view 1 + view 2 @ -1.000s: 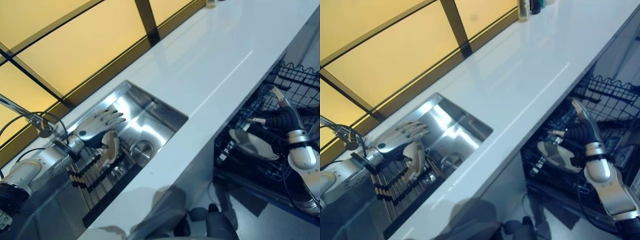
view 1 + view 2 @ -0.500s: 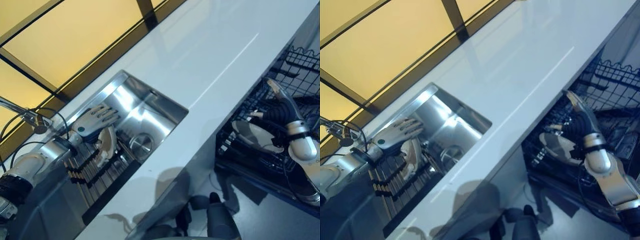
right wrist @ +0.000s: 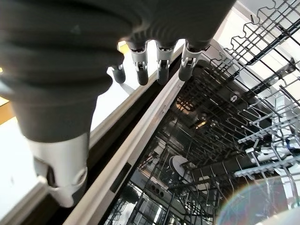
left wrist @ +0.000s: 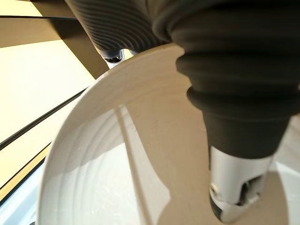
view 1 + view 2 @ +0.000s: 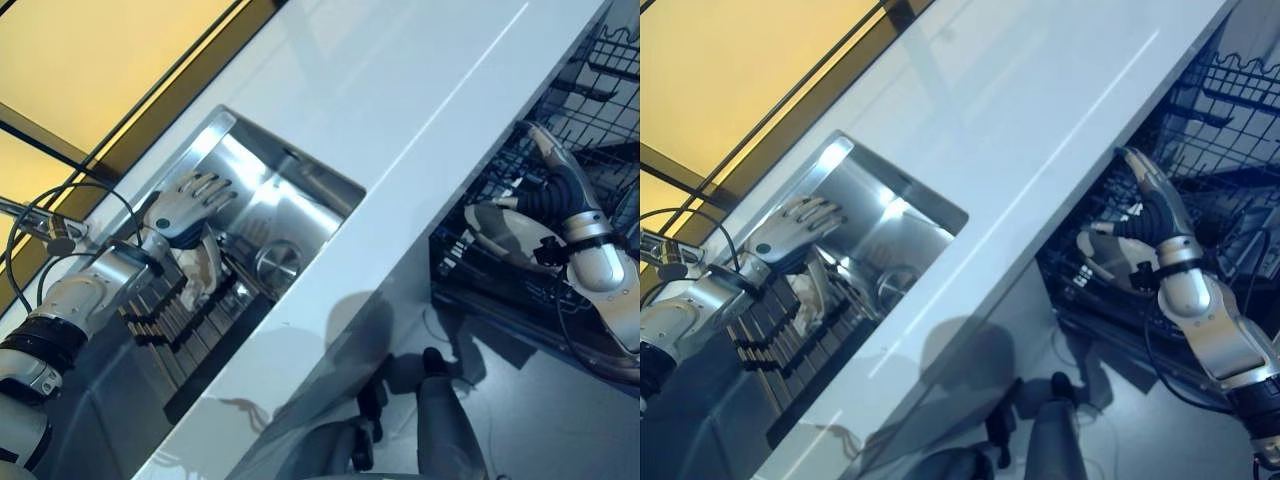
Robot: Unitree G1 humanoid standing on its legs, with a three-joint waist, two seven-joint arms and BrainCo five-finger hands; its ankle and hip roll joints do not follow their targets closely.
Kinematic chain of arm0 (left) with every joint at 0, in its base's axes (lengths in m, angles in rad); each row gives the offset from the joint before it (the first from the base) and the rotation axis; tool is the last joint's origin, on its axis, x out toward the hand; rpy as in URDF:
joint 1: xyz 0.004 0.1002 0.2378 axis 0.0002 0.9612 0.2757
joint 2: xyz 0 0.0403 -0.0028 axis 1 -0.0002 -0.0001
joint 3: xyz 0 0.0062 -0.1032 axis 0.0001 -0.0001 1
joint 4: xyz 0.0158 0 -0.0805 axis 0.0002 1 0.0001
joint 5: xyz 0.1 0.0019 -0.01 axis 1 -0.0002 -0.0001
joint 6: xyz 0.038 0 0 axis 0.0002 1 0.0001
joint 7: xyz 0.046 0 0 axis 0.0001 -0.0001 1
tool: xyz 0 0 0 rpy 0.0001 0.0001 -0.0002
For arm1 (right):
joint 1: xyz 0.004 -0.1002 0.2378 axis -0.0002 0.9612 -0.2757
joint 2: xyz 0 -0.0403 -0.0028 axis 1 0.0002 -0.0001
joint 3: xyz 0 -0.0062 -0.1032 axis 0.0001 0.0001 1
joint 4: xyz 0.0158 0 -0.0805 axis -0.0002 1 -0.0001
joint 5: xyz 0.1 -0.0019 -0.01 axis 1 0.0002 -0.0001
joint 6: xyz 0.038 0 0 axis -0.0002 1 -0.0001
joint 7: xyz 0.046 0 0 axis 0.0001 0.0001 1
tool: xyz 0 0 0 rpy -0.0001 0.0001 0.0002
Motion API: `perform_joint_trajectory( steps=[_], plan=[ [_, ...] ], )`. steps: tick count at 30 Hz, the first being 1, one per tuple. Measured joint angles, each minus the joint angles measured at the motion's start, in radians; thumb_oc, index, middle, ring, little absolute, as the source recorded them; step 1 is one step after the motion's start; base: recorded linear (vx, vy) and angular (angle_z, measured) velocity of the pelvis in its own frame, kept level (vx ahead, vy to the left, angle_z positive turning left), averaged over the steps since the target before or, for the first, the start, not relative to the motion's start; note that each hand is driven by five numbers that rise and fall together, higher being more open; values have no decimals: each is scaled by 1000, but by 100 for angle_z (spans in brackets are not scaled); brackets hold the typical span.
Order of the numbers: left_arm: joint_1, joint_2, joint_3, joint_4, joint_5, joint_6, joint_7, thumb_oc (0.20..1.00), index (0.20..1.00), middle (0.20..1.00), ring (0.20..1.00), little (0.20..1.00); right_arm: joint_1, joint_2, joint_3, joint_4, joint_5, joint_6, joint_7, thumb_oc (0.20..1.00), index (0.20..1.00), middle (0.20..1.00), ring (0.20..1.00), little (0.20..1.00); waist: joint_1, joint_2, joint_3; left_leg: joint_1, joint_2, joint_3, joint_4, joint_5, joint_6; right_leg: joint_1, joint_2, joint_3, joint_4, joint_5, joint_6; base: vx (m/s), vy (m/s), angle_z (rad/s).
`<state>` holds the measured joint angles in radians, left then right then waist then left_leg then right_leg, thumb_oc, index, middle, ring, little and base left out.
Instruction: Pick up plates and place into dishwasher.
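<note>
A cream plate (image 5: 207, 272) stands on edge in the slatted drying rack (image 5: 165, 318) inside the sink. My left hand (image 5: 183, 207) is on its top: the fingers lie straight over the back of the rim. In the left wrist view the thumb (image 4: 236, 140) is over the plate's ribbed face (image 4: 117, 159), but the plate is not pinched yet. My right hand (image 5: 560, 190) is at the dishwasher's wire rack (image 5: 600, 120), open with straight fingers (image 3: 159, 61) and holding nothing. A white plate (image 5: 503, 232) lies in the rack just beside its thumb.
The steel sink (image 5: 295, 205) has a round drain (image 5: 277, 265) and a faucet (image 5: 42, 225) at its far left. A long white counter (image 5: 400, 110) runs between sink and dishwasher. Wire tines (image 3: 234, 126) fill the dishwasher, with a small white dish (image 3: 180, 166) deeper inside.
The whole picture has shifted, so the camera moved. Both hands stay where they were: the left on the plate in the sink rack, the right by the dishwasher rack.
</note>
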<state>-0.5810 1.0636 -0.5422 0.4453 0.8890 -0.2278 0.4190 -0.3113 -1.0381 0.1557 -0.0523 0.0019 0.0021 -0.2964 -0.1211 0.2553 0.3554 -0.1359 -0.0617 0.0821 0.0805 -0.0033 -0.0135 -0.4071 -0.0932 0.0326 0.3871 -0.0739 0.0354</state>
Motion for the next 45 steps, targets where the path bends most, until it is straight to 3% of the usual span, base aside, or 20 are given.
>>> perform_joint_trajectory(
  steps=[13, 22, 33, 39, 45],
  plan=[
    [-16, 7, 11, -12, -2, -26, -50, 200, 200, 200, 200, 200, 5, 4, -23, 0, -4, 5, 49, 1000, 1000, 1000, 1000, 1000, -6, -14, 10, 28, -7, -3, -14, 2, 8, 28, -24, -19, -12, 5, 8, 25, 20, 0],
    [22, -15, 24, -29, -8, -46, -55, 200, 200, 200, 200, 200, 40, 5, -106, -8, -12, 5, 96, 1000, 1000, 1000, 1000, 1000, -9, -1, 0, 92, -5, -13, -42, -1, 13, 85, -28, -41, -19, -2, -2, 25, -3, 3],
    [177, -68, 171, 13, -91, -13, -33, 200, 200, 200, 200, 200, 134, 21, -155, -14, -12, 2, 119, 1000, 1000, 1000, 1000, 1000, -2, 1, -49, 146, 17, -39, -65, 1, 3, 155, -14, -75, -43, -14, -8, 28, -60, 7],
    [299, -72, 257, 24, -139, 4, -26, 200, 200, 200, 200, 200, 217, 87, -189, -17, -12, -32, 111, 1000, 1000, 1000, 1000, 1000, 26, -24, -124, 173, 35, -61, -84, 1, -6, 194, -2, -103, -68, -23, -13, -20, -109, 12],
    [363, -62, 311, 14, -172, 5, -47, 200, 200, 200, 200, 200, 239, 122, -188, -17, -13, -47, 89, 1000, 1000, 1000, 1000, 1000, 61, -69, -176, 180, 45, -82, -88, -3, -12, 216, 5, -122, -84, -24, -16, -54, -130, 7]
  ],
)
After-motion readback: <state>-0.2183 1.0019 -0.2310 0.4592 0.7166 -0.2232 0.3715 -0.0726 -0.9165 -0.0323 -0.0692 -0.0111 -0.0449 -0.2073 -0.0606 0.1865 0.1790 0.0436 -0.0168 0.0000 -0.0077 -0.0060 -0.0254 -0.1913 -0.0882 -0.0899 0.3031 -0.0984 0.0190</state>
